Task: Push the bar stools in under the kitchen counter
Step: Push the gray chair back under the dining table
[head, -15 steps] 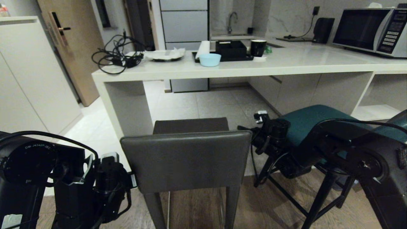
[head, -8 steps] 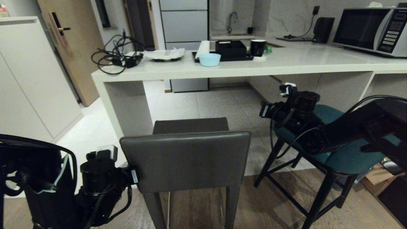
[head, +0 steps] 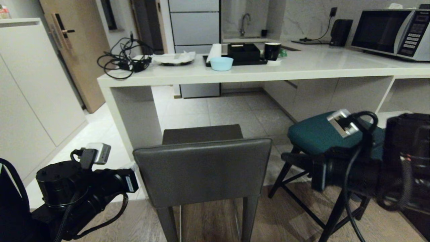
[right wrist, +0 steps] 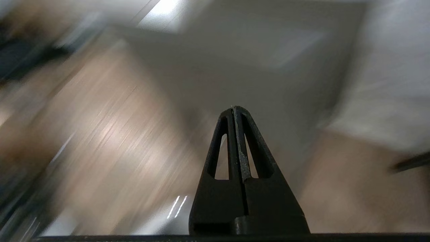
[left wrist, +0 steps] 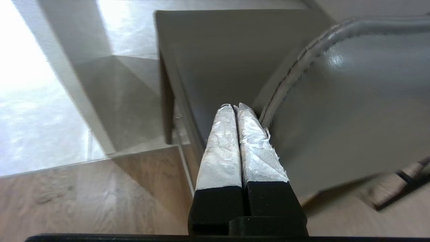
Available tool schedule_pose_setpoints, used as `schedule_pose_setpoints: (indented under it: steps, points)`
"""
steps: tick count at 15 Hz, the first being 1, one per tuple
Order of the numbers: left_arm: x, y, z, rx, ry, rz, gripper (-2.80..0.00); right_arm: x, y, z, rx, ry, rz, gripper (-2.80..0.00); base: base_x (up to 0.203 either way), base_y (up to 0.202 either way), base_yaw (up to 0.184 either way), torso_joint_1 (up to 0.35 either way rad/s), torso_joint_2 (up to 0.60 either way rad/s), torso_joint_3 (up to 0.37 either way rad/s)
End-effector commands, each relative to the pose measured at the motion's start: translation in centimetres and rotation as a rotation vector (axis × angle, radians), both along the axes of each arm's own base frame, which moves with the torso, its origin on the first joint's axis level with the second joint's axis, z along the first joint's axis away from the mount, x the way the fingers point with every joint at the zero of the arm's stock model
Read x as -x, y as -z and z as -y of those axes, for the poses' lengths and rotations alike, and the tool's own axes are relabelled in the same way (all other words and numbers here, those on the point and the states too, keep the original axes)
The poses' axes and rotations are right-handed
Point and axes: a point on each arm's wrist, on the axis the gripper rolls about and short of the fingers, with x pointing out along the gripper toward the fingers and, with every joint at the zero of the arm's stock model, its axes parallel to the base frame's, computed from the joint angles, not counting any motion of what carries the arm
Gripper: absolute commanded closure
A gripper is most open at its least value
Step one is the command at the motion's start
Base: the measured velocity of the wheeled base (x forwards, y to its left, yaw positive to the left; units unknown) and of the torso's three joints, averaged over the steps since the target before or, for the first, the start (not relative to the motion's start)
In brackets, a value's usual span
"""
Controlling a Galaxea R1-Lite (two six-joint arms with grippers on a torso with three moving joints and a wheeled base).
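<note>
Left gripper, fingers pressed together and empty, points at the grey stool backrest's edge. Right gripper is likewise closed, holding nothing

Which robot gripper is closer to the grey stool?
Left. The left gripper sits shut right beside the grey stool, at its backrest's edge. The right gripper is off by the teal stool.

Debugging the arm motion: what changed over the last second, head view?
Right arm swung up over the teal stool, then dropped low beside it. Left arm rose, its shut left pincer at the grey stool backrest edge. Nothing gripped. Grey stool barely shifted; the kitchen counter unchanged.
</note>
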Motion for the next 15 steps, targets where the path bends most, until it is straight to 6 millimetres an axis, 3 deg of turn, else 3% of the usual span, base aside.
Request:
schedule_pose_setpoints:
  steps: [1, 5, 8, 10, 13, 15]
  points:
    - [-0.6, 0.6, 0.6, -0.005, 0.008, -0.014, 0.0, 7.0, 0.9, 1.0, 0.056, -0.183, -0.094, 0.0, 0.0, 0.0, 0.0, 0.0, 0.0, 0.0]
    - [-0.2, 2.2, 0.8, -0.052, -0.013, -0.077, 0.0, 6.4, 2.0, 0.6, 0.095, -0.179, -0.16, 0.0, 0.0, 0.0, 0.0, 0.0, 0.0, 0.0]
    - [2.4, 3.6, 0.3, -0.088, -0.008, -0.192, 0.0, 3.9, 3.8, -0.8, 0.15, -0.128, -0.226, 0.0, 0.0, 0.0, 0.0, 0.0, 0.0, 0.0]
    - [2.6, 4.8, -0.2, -0.113, -0.038, -0.253, 0.0, 1.6, 4.6, -2.1, 0.173, -0.07, -0.226, 0.0, 0.0, 0.0, 0.0, 0.0, 0.0, 0.0]
    - [3.4, 3.5, -1.0, -0.126, -0.087, -0.204, 0.0, -0.6, 4.7, -3.4, 0.18, -0.005, -0.192, 0.0, 0.0, 0.0, 0.0, 0.0, 0.0, 0.0]
    - [4.8, 2.8, 0.5, -0.093, -0.008, -0.188, 0.0, -1.1, 5.0, -3.7, 0.181, 0.001, -0.193, 0.0, 0.0, 0.0, 0.0, 0.0, 0.0, 0.0]
